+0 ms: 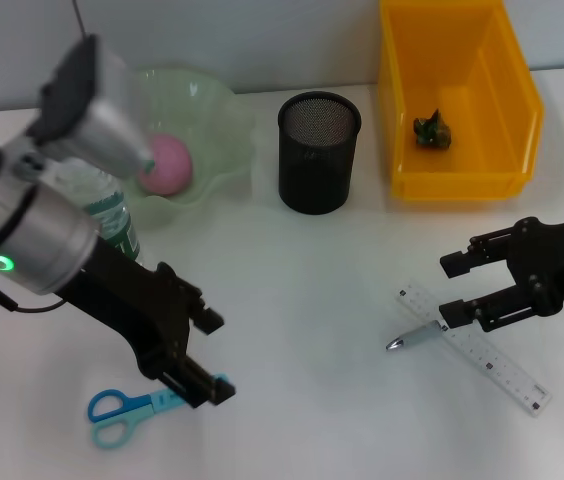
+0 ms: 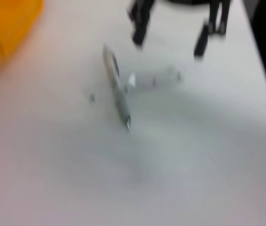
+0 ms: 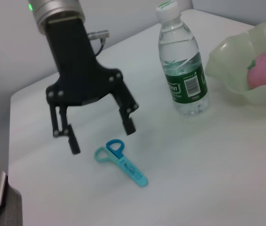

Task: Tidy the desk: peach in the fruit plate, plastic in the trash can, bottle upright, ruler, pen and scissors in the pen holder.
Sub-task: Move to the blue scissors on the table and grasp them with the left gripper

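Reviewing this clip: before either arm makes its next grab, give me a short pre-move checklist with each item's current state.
1. Left gripper open over the scissors: ok, fingers spread, not touching them.
2. Right gripper open at the pen and ruler: ok, holding nothing.
3. Pen free to lift: not ok, it crosses the ruler.
4. Pen holder upright: ok; its contents, cannot tell.
5. Bottle upright: ok, capped, beside the fruit plate.
6. Peach in the plate and plastic in the trash can: ok.
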